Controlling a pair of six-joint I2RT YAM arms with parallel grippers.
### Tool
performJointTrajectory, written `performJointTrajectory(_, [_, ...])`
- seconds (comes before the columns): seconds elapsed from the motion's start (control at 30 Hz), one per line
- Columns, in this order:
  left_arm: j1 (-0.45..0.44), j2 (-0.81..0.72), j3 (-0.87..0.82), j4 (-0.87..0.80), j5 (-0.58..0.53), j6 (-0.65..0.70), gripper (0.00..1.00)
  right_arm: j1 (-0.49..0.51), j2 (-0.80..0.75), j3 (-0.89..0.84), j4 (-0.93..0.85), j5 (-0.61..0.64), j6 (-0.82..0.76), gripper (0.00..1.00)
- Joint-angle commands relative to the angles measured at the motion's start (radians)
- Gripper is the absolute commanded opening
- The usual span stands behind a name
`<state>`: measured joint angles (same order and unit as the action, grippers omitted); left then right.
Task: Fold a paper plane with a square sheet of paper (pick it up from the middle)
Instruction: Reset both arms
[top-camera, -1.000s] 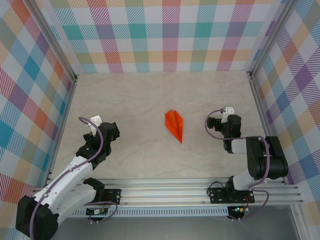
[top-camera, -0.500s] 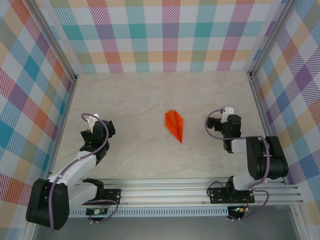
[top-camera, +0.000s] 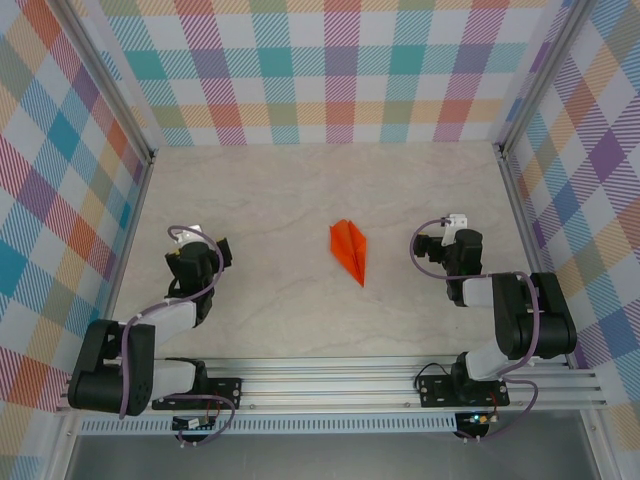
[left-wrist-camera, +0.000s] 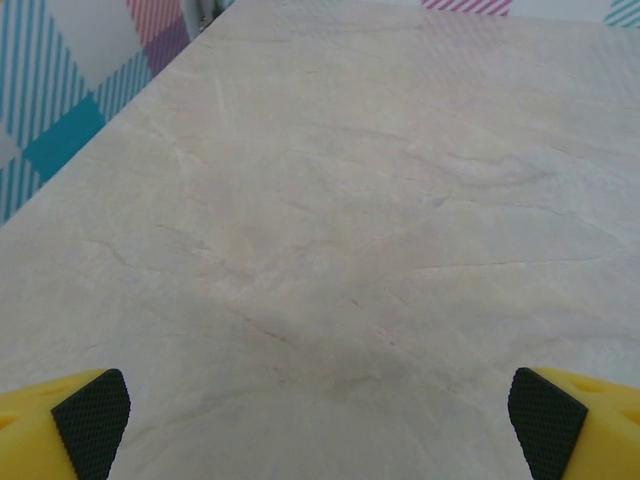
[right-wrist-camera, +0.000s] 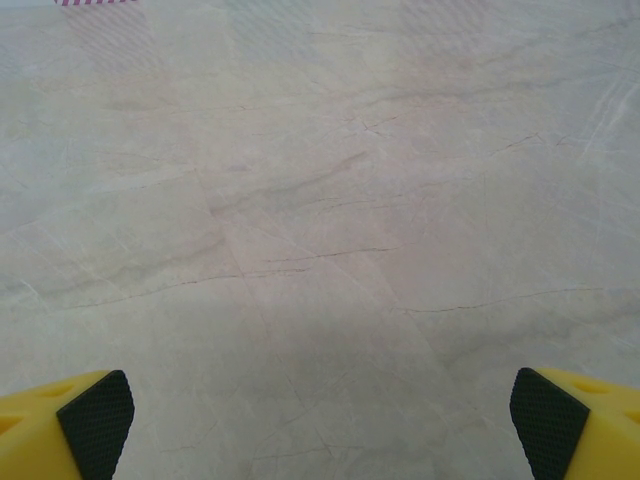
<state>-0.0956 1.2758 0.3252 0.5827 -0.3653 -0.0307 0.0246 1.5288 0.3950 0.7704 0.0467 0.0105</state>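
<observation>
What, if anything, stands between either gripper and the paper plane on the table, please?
Nothing visible does. The paper plane lies flat on the table between the two arms, with bare tabletop on either side of it. The left gripper and the right gripper are both open and hold nothing.

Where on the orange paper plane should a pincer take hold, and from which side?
Probably mid-length on the paper plane, from above, jaws across its long axis. It lies flat on the table, nose toward the near edge, so only its narrow width offers edges to pinch. The open right pincer sits nearer.
</observation>
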Motion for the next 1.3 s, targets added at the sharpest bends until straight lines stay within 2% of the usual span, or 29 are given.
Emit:
performJointTrajectory(0.0, [0.022, 0.046, 0.020, 0.113, 0.153, 0.073, 0.99, -0.009, -0.002, 0.021, 0.033, -0.023, 0.006, 1.00])
performJointTrajectory(0.1, [0.031, 0.073, 0.041, 0.114, 0.271, 0.087, 0.99, -0.008, -0.001, 0.021, 0.033, -0.022, 0.004, 1.00])
performJointTrajectory(0.17, [0.030, 0.107, 0.000, 0.242, 0.340, 0.075, 0.99, -0.009, -0.001, 0.020, 0.033, -0.023, 0.005, 1.00])
performJointTrajectory(0.3, [0.027, 0.265, 0.012, 0.353, 0.366, 0.095, 0.98, -0.008, -0.001, 0.021, 0.033, -0.023, 0.005, 0.99])
performJointTrajectory(0.33, [0.025, 0.303, 0.032, 0.373, 0.362, 0.097, 0.95, -0.008, -0.001, 0.022, 0.032, -0.024, 0.005, 1.00])
performJointTrajectory(0.37, [0.026, 0.286, 0.055, 0.288, 0.355, 0.094, 0.96, -0.008, -0.002, 0.022, 0.032, -0.023, 0.005, 1.00])
performJointTrajectory(0.43, [0.027, 0.299, 0.092, 0.248, 0.268, 0.056, 0.97, -0.008, -0.002, 0.022, 0.031, -0.024, 0.005, 1.00])
performJointTrajectory(0.47, [0.031, 0.291, 0.095, 0.227, 0.259, 0.049, 1.00, -0.008, -0.002, 0.022, 0.032, -0.025, 0.005, 1.00])
performJointTrajectory(0.6, [0.026, 0.287, 0.071, 0.268, 0.190, 0.025, 1.00, -0.008, -0.001, 0.022, 0.031, -0.025, 0.005, 1.00])
performJointTrajectory(1.27, [0.023, 0.291, 0.097, 0.226, 0.267, 0.061, 1.00, -0.008, -0.001, 0.022, 0.030, -0.024, 0.005, 1.00])
